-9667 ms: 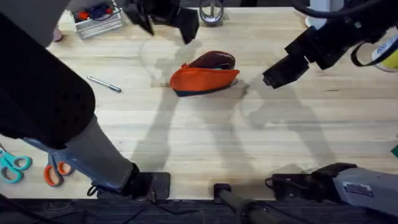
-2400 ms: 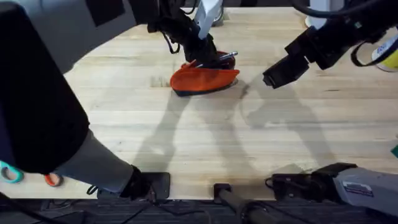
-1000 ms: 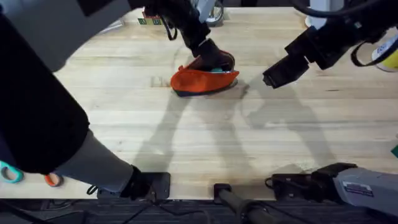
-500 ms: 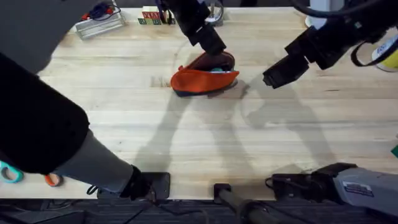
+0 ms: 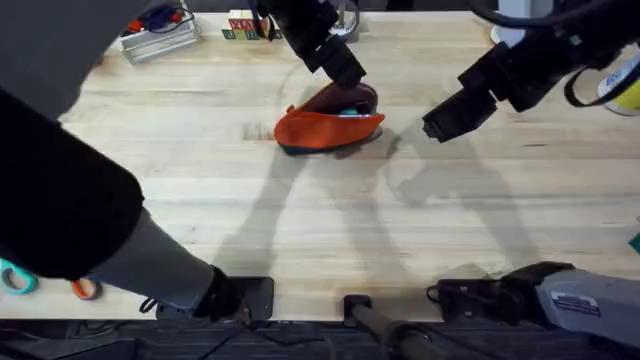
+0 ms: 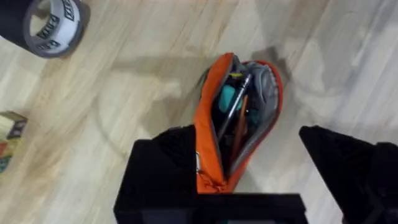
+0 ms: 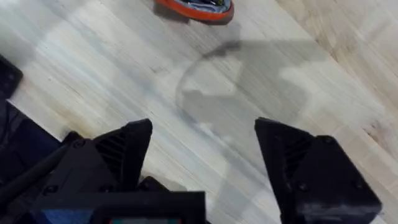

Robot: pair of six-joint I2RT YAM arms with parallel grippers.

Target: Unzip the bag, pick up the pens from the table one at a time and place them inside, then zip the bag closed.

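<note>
The bag [image 5: 328, 122] was found lying near the far middle of the table [image 5: 320, 230], orange side up with the navy base showing along the near edge, and the zipper was seen pulled open. From the left wrist view the bag [image 6: 239, 118] could be looked straight into: a slim silver-grey pen [image 6: 235, 107] and an orange pen [image 6: 239, 127] were seen tucked inside alongside something teal (hard to tell what that was). The left gripper [image 5: 342, 68] was held just above the bag's far end, fingers spread apart with nothing between them, not touching the fabric as far as could be made out. The right gripper [image 5: 447, 118] was parked off to the right of the bag, well apart from it, jaws spread wide and empty too. A roll of tape [image 6: 45, 25] was spotted on the table nearby, and scissors [image 5: 20, 270] were left at the near left edge.
</note>
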